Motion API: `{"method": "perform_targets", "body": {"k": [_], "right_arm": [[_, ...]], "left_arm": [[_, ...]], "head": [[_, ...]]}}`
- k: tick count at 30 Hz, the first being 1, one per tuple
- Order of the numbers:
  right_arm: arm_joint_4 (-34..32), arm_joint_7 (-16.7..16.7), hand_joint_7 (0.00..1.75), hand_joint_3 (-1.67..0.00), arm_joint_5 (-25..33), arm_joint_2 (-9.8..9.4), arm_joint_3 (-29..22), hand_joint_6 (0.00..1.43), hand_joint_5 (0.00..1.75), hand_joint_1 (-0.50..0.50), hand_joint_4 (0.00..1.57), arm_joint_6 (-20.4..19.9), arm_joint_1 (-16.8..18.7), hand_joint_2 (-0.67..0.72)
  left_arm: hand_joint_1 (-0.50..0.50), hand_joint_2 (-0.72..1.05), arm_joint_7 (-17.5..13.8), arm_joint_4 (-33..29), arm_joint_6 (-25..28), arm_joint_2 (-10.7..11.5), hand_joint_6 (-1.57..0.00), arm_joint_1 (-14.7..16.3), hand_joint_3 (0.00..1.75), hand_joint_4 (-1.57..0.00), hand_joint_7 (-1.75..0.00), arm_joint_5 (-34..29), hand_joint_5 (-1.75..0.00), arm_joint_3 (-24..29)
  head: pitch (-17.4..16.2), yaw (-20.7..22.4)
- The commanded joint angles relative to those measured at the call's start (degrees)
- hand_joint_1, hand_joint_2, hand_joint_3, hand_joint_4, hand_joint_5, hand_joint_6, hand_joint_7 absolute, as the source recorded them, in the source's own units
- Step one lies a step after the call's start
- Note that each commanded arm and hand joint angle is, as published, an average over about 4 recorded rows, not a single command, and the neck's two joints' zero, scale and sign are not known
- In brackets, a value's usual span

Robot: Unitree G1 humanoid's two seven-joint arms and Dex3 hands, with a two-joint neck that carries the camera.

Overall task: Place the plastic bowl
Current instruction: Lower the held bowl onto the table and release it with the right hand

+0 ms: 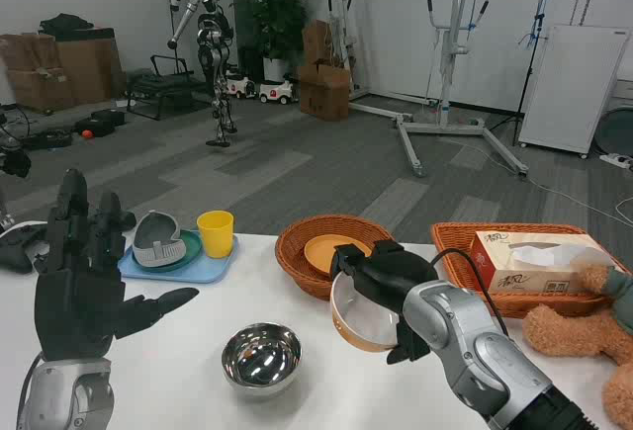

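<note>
My right hand [381, 282] grips an orange plastic bowl [358, 319] with a pale inside, holding it tilted on its side just above the table, in front of the round wicker basket [297, 252]. Another orange bowl [326, 251] lies inside that basket. My left hand [84, 277] is raised at the left with its fingers spread upward, holding nothing.
A shiny steel bowl [261, 356] stands on the white table [178, 351] between my hands. A blue tray [198, 270] holds a yellow cup [216, 232] and a grey dish [158, 238]. At right, a rectangular basket [465, 237] holds a tissue box [529, 262]; a teddy bear [584, 326] lies beside it.
</note>
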Motion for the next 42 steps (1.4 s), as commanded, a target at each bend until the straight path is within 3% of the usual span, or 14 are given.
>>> {"method": "perform_targets", "body": {"k": [1,32,42], "right_arm": [[-2.47,0.48,1.12,-1.51,0.73,-1.26,-0.36,1.40,0.97,-0.21,1.57,0.42,0.45,-0.35],[-1.95,0.48,1.12,-1.51,0.82,-1.23,-0.47,1.40,0.97,-0.21,1.57,0.29,0.85,-0.34],[5.17,0.13,1.12,-1.49,0.73,-0.79,-0.28,1.40,1.07,-0.21,1.57,-0.42,1.53,-0.35]], "left_arm": [[-0.50,0.25,-0.20,-1.36,0.97,-0.09,0.00,0.02,0.00,0.00,0.00,-0.26,0.00,-0.30],[-0.50,0.25,-0.22,-1.41,0.62,-0.35,0.00,0.93,0.00,0.00,0.00,-0.23,0.00,-0.04],[-0.50,0.25,-0.20,-1.41,0.62,-0.53,0.00,1.34,0.00,0.00,0.00,-0.26,0.00,0.03]], "head": [[-1.18,-0.42],[-3.09,-0.69],[-4.11,0.35]]}}
